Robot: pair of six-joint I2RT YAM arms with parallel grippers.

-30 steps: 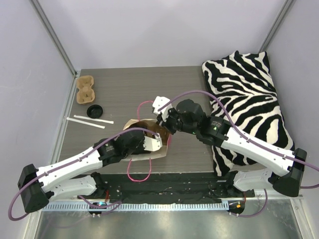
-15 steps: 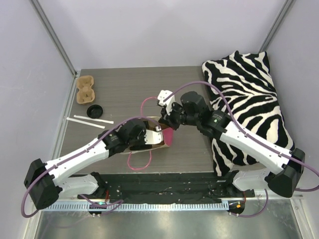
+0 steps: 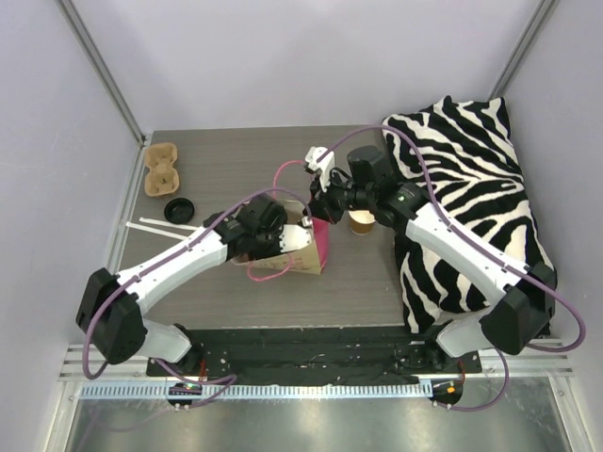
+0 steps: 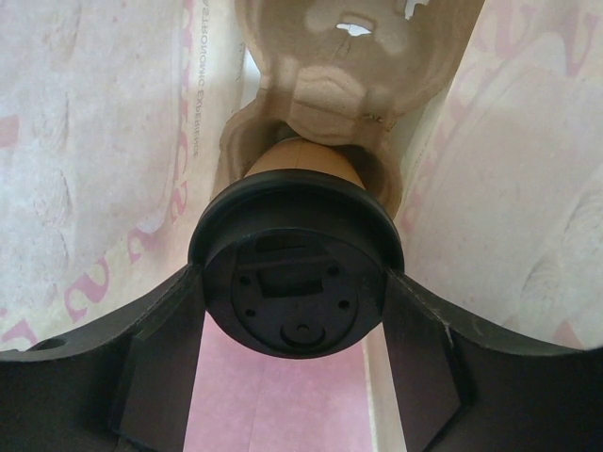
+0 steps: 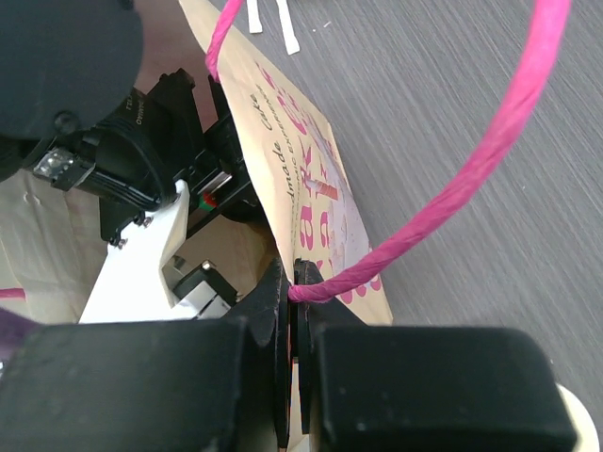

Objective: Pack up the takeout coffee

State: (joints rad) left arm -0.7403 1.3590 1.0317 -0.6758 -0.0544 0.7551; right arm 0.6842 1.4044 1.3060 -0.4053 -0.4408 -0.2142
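Note:
A paper bag [image 3: 307, 252] with pink print and pink cord handles stands mouth-up in the middle of the table. My left gripper [image 3: 275, 237] reaches inside it. In the left wrist view that gripper [image 4: 294, 282] has both fingers pressed against the black lid of a brown coffee cup [image 4: 301, 158]. The cup rests against a pulp carrier [image 4: 349, 85] deep in the bag [image 4: 85, 141]. My right gripper [image 3: 318, 213] is shut on the bag's top rim where the pink handle [image 5: 452, 188] starts, pinching paper and cord [image 5: 294, 275]. A second, lidless cup [image 3: 362, 222] stands just right of the bag.
At the far left lie a spare pulp carrier [image 3: 161, 169], a loose black lid [image 3: 179, 209] and two white stir sticks [image 3: 170, 229]. A zebra-striped cushion [image 3: 471, 188] covers the right side of the table.
Both grippers and the bag have shifted away from the arm bases and to the right. The right gripper pulled the rim toward the far side, and the lidless cup beside the bag came into sight.

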